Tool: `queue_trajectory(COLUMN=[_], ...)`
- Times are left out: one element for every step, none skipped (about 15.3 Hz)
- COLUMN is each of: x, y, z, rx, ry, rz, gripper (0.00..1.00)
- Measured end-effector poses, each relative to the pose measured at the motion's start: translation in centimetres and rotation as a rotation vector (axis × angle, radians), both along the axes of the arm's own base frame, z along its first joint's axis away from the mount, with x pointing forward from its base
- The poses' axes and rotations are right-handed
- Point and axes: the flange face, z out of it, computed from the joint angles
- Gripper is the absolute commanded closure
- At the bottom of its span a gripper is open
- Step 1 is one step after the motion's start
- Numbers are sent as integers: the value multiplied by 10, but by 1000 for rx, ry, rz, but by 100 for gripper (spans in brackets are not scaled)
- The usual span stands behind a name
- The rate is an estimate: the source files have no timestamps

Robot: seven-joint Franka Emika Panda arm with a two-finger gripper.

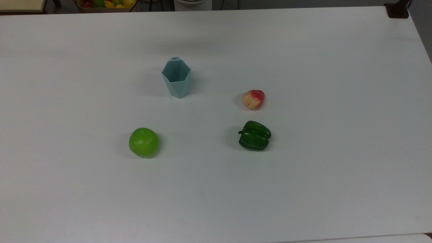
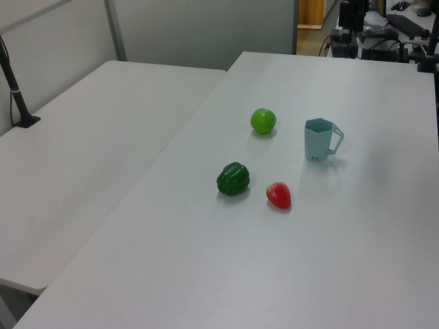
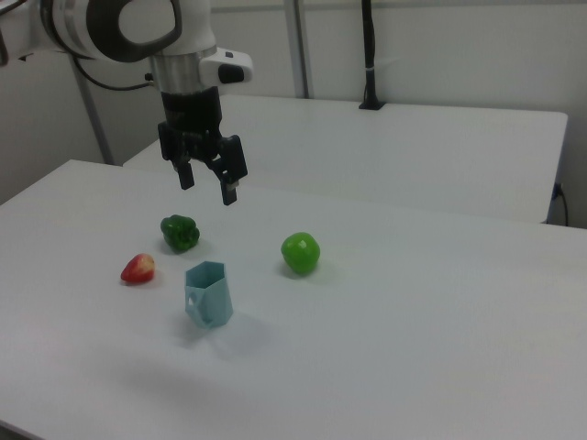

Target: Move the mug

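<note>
The pale blue-green mug (image 1: 177, 77) (image 2: 319, 139) (image 3: 208, 293) stands upright on the white table, hexagonal rim up, sides tapering downward. Its small handle points to the left view's right. In the right view my gripper (image 3: 208, 188) hangs well above the table, higher than the mug. Its two fingers are spread open with nothing between them.
A green apple (image 1: 144, 142) (image 2: 263, 120) (image 3: 300, 253), a dark green pepper (image 1: 254, 135) (image 2: 233, 179) (image 3: 180, 232) and a red-and-cream fruit (image 1: 253, 99) (image 2: 278, 195) (image 3: 138, 269) lie around the mug. A second table (image 3: 413, 147) adjoins. A fruit basket (image 1: 104, 4) sits beyond the far edge.
</note>
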Motion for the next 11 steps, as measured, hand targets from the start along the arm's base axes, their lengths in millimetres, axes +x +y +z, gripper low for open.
queue_trajectory(x=[0,1,2,3,4,5,5,6,6,6,6], y=[0,1,1,2,2,2,2,3,3,3,3], z=[1,1,0,-1,-2,-3,-4,-4,-4,-4,-4], rx=[0,3,9,12,14,15,15,15,15,15,16], ry=[-2,-5,-10,-12,-12,-11,-10,-10,-10,-10,-10], rz=[0,8,22,30,35,38,40,41,41,42,42], gripper=[0,0,0,0,0,0,0,0,0,0,0])
